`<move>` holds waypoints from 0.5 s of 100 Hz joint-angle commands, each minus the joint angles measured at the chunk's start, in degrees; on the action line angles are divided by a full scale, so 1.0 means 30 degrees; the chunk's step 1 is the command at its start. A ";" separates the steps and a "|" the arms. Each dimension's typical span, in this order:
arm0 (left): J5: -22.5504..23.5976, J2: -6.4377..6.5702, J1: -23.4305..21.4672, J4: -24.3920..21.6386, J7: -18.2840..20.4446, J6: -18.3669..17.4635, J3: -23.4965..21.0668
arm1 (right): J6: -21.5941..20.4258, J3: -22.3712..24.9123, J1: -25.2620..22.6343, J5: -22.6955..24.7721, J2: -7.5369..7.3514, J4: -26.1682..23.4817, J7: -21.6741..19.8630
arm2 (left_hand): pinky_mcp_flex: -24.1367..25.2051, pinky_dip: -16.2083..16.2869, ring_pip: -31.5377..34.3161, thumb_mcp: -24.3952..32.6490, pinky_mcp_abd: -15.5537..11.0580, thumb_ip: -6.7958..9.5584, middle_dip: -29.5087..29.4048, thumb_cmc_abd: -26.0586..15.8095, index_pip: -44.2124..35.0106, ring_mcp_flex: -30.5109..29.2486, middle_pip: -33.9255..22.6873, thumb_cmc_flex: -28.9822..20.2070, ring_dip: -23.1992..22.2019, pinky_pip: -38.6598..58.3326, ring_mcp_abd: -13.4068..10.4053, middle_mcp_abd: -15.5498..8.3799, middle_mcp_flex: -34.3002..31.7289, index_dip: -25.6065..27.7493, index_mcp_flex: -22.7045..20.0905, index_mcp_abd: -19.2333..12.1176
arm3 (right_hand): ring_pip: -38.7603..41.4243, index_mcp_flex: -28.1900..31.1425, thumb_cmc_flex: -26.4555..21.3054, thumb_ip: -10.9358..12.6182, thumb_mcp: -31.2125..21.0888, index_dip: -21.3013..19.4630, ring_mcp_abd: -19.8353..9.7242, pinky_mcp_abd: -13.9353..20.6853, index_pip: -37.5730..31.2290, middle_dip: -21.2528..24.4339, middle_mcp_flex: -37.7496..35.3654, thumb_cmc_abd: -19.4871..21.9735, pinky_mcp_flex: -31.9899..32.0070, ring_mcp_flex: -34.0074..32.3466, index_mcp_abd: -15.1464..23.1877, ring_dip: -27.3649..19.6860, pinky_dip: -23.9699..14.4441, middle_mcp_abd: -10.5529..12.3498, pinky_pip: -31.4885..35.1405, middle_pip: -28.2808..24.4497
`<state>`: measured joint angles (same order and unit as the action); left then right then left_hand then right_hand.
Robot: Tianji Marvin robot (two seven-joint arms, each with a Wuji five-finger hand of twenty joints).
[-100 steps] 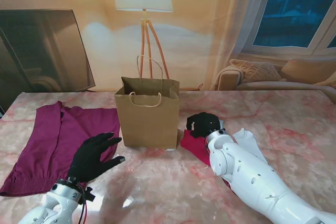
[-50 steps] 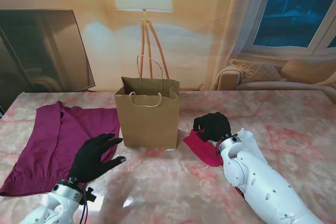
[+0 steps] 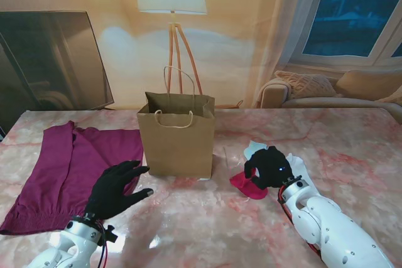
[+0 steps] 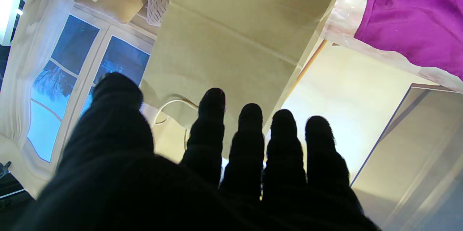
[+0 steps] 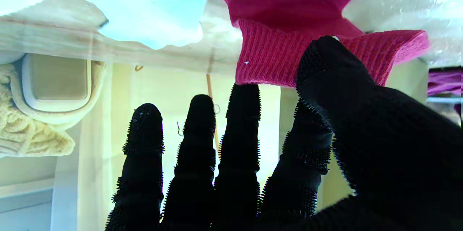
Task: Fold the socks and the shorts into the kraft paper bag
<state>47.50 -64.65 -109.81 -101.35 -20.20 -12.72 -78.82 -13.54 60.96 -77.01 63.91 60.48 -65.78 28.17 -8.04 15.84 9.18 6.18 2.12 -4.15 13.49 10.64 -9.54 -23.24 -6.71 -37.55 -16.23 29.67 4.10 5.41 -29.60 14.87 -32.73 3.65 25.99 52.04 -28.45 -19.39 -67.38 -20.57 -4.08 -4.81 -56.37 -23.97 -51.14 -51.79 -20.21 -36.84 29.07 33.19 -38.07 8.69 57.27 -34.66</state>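
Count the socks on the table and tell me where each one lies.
2. The red sock is at the right hand, right of the kraft paper bag. The white sock lies just beyond that hand, partly hidden. More may be under the arm.

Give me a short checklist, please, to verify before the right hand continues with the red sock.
1. Right hand grips red sock: cannot tell; in the right wrist view the thumb touches the ribbed cuff, the other fingers look extended.
2. White sock apart from the red one: ok, it lies farther from me, beside the hand.
3. Kraft paper bag upright, mouth open: ok.
4. Left hand free: ok, open, holding nothing, next to the bag.
5. Shorts folded: not ok, spread flat at the left.
6. Bag contents: cannot tell.
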 commanded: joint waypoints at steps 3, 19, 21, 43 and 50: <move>0.0013 0.0008 -0.0013 -0.0110 -0.0005 -0.0027 0.0060 | -0.0534 0.0194 -0.0318 0.0334 -0.0365 0.0135 -0.0357 | 0.0116 -0.0103 -0.0438 -0.0542 -0.0462 0.1020 -0.0172 -0.0524 -0.0121 0.0743 0.0423 -0.0307 0.0184 -0.0283 -0.0545 -0.0434 0.0503 0.0229 -0.0189 -0.0352 | -0.0566 0.0100 0.0355 -0.0360 -0.0213 -0.0385 -0.0522 0.0261 -0.0350 0.0284 0.0681 0.0382 0.0612 0.0820 0.0898 -0.0521 0.0498 0.0347 -0.0676 0.0294; 0.0087 0.0024 -0.0091 -0.0191 0.0042 0.0010 -0.0011 | -0.1459 0.1026 -0.0869 0.1217 -0.0690 -0.0438 -0.0954 | 0.0136 -0.0113 -0.0447 -0.0575 -0.0448 0.1028 -0.0174 -0.0511 -0.0090 0.0768 0.0432 -0.0342 0.0189 -0.0306 -0.0542 -0.0420 0.0527 0.0220 -0.0131 -0.0299 | -0.0763 -0.0524 0.1514 -0.0523 -0.0106 -0.0228 -0.0465 0.0182 -0.0094 0.0670 0.1197 0.0048 0.0927 0.1169 0.0201 -0.0858 0.0675 0.0166 -0.1210 0.0688; 0.0096 0.0024 -0.0109 -0.0208 0.0045 0.0025 -0.0025 | -0.1563 0.1194 -0.0981 0.1302 -0.0719 -0.0580 -0.1109 | 0.0144 -0.0116 -0.0451 -0.0580 -0.0454 0.1028 -0.0175 -0.0523 -0.0082 0.0780 0.0436 -0.0336 0.0191 -0.0311 -0.0533 -0.0416 0.0539 0.0218 -0.0113 -0.0299 | -0.0788 -0.0685 0.1812 -0.0559 -0.0027 -0.0212 -0.0448 0.0150 -0.0036 0.0709 0.1266 0.0026 0.0961 0.1201 0.0058 -0.0888 0.0676 0.0134 -0.1249 0.0735; 0.0121 0.0011 -0.0218 -0.0262 -0.0039 0.0044 -0.0104 | -0.3496 0.3130 -0.2199 0.1791 -0.0932 -0.2029 -0.2807 | 0.0157 -0.0142 -0.0464 -0.0665 -0.0407 0.1030 -0.0172 -0.0548 -0.0081 0.0799 0.0447 -0.0294 0.0195 -0.0364 -0.0523 -0.0375 0.0549 0.0225 -0.0113 -0.0306 | -0.1358 -0.0454 0.7136 0.2979 0.2357 -0.3458 0.0032 -0.0243 0.4111 0.0948 0.1806 0.3036 0.1417 0.1107 -0.2679 -0.0824 0.0121 -0.0246 -0.1977 0.1438; 0.0079 0.0012 -0.0218 -0.0260 0.0005 0.0047 -0.0088 | -0.4004 0.3619 -0.2578 0.1763 -0.0912 -0.2495 -0.3038 | 0.0176 -0.0147 -0.0471 -0.0687 -0.0411 0.1032 -0.0175 -0.0568 -0.0070 0.0813 0.0465 -0.0286 0.0195 -0.0378 -0.0530 -0.0373 0.0581 0.0225 -0.0090 -0.0341 | -0.1508 -0.0281 0.8034 0.3092 0.3410 -0.3604 0.0181 -0.0417 0.4543 0.1006 0.1760 0.4169 0.1585 0.0925 -0.2868 -0.0798 0.0045 -0.0290 -0.2101 0.1616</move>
<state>47.88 -64.65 -110.13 -101.73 -20.25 -12.66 -79.11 -25.28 71.40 -83.59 68.86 58.27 -71.97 18.83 -7.96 15.47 9.17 6.18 2.12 -4.15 13.49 10.64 -9.54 -23.21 -6.67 -37.55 -16.23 29.66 4.09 5.41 -29.60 14.87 -32.73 3.65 23.03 49.28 -7.90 -13.18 -59.47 -30.03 -4.08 -4.72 -44.58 -21.74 -47.68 -41.73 -16.74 -34.27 21.39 31.33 -36.98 8.54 52.14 -31.18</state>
